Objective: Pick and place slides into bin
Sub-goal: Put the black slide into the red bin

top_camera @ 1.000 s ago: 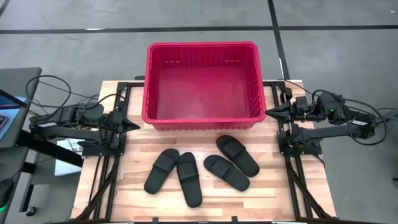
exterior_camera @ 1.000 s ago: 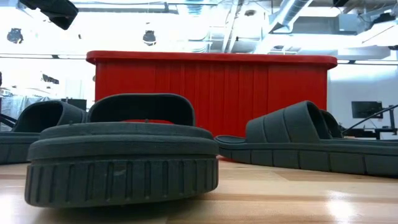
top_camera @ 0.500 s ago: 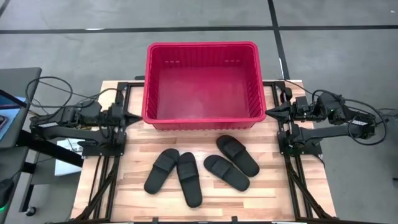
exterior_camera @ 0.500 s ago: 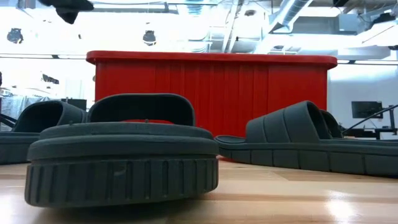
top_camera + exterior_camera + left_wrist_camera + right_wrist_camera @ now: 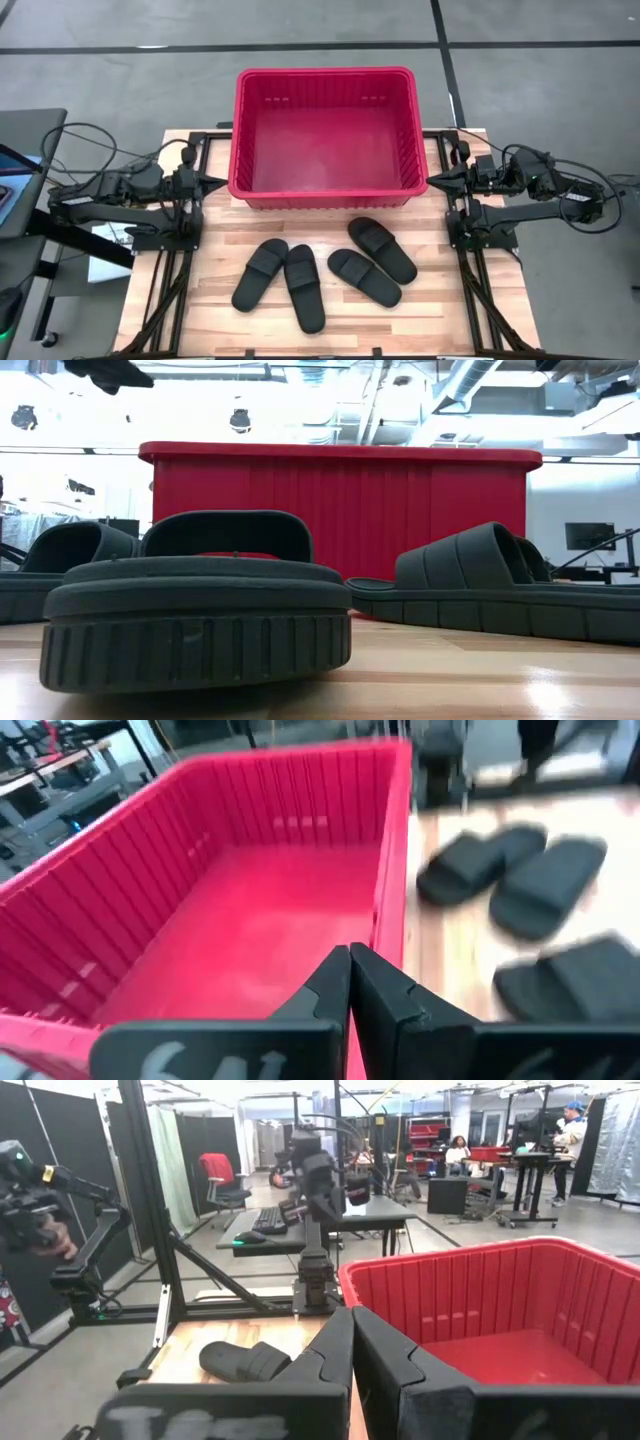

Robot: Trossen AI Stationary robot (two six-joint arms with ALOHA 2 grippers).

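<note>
Four slides (image 5: 322, 273) crowd the bench (image 5: 420, 320); left gripper (image 5: 218, 181) and right gripper (image 5: 433, 179), fingers together, are well clear of the slides.

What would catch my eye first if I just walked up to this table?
Most likely the big red bin, empty, at the far side of the wooden table. Next, the four black slides lying on the wood just in front of it, in two loose pairs. The left gripper and right gripper sit at the bin's two ends, fingers shut and holding nothing.
</note>
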